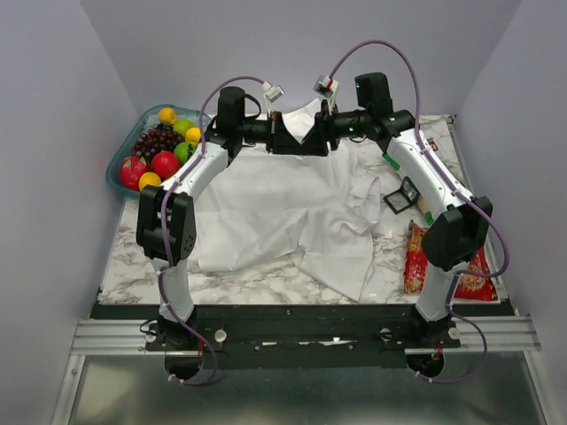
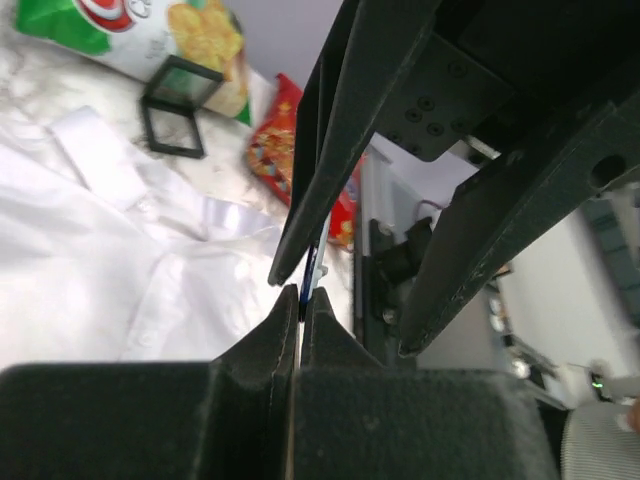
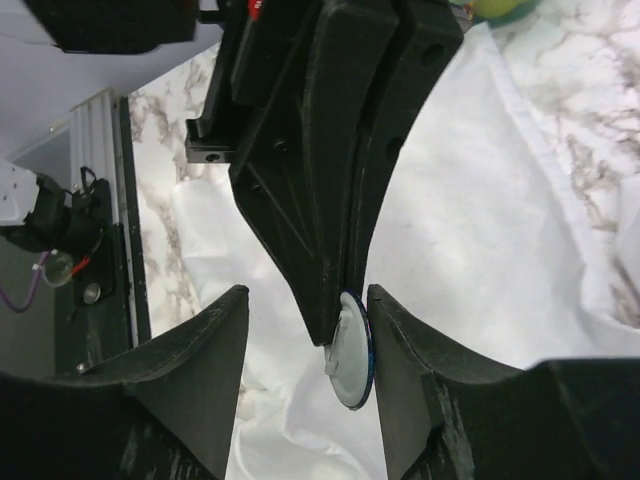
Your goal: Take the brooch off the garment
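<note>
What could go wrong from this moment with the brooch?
1. The left gripper pinches the brooch only at its fingertips, by the edge, so it may slip out and fall onto the shirt.
2. The right gripper is open and holds no cloth. I cannot tell if the pin is fully free; if it is not, pulling may lift the shirt.
3. The two grippers are very close and may bump.

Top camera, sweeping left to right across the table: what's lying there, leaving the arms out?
Fruit tray → white shirt → black square frame → red snack bag.
</note>
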You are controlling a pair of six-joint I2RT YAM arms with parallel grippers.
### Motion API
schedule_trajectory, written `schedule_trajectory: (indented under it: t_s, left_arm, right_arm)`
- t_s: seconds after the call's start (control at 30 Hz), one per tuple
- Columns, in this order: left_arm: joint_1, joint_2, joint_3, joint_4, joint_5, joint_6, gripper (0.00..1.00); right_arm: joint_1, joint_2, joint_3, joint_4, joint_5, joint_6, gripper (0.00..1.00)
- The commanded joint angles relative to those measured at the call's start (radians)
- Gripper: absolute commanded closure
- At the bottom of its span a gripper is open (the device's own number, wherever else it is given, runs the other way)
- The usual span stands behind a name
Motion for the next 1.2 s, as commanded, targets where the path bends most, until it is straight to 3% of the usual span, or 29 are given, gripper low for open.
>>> schedule_trajectory:
  t_s: [0.0, 0.07, 0.1, 0.13, 0.17, 0.2, 0.23, 0.3, 0.33, 0.43, 0.47, 0.53, 0.73, 1.17]
  left_arm:
    - [0.016, -0.049, 0.184, -0.687, -0.368, 0.541, 1.0]
    - [0.024, -0.067, 0.28, -0.811, -0.505, 0.62, 1.0]
    - [0.024, -0.079, 0.3, -0.901, -0.653, 0.705, 1.0]
    - [0.022, -0.13, 0.3, -0.902, -0.719, 0.723, 1.0]
    - [0.021, -0.165, 0.234, -0.867, -0.776, 0.729, 1.0]
    - [0.021, -0.2, 0.183, -0.73, -0.843, 0.732, 1.0]
    - [0.021, -0.246, 0.135, -0.654, -0.837, 0.735, 1.0]
    - [0.022, -0.242, 0.109, -0.55, -0.714, 0.755, 1.0]
    - [0.021, -0.195, 0.147, -0.566, -0.531, 0.788, 1.0]
    - [0.024, -0.054, 0.396, -0.735, -0.234, 0.799, 1.0]
    - [0.022, -0.022, 0.5, -0.775, -0.195, 0.772, 1.0]
    - [0.022, 0.021, 0.535, -0.812, -0.099, 0.737, 1.0]
    - [0.007, -0.04, 0.373, -0.688, -0.061, 0.694, 1.0]
    - [-0.04, -0.046, 0.34, -0.614, -0.014, 0.591, 1.0]
  right_arm:
    - [-0.021, -0.074, 0.062, 0.0, 0.023, 0.024, 0.42]
    - [-0.049, -0.127, 0.05, -0.009, 0.043, 0.023, 0.42]
    - [-0.093, -0.149, 0.034, -0.013, 0.053, 0.023, 0.42]
    - [-0.114, -0.176, 0.014, -0.008, 0.064, 0.015, 0.42]
    - [-0.134, -0.222, -0.05, 0.004, 0.108, 0.011, 0.43]
    - [-0.162, -0.247, -0.09, 0.026, 0.147, 0.01, 0.43]
    - [-0.171, -0.268, -0.131, 0.093, 0.182, 0.02, 0.43]
    - [-0.182, -0.279, -0.2, 0.15, 0.221, 0.032, 0.43]
    - [-0.182, -0.269, -0.188, 0.168, 0.207, 0.033, 0.43]
    - [-0.184, -0.201, -0.09, 0.179, 0.101, 0.035, 0.43]
    - [-0.182, -0.191, -0.07, 0.179, 0.033, 0.024, 0.43]
    - [-0.182, -0.16, -0.026, 0.159, -0.024, -0.011, 0.43]
    - [-0.184, -0.137, -0.027, 0.107, -0.118, -0.055, 0.5]
    - [-0.15, -0.092, -0.067, 0.125, -0.227, 0.0, 0.52]
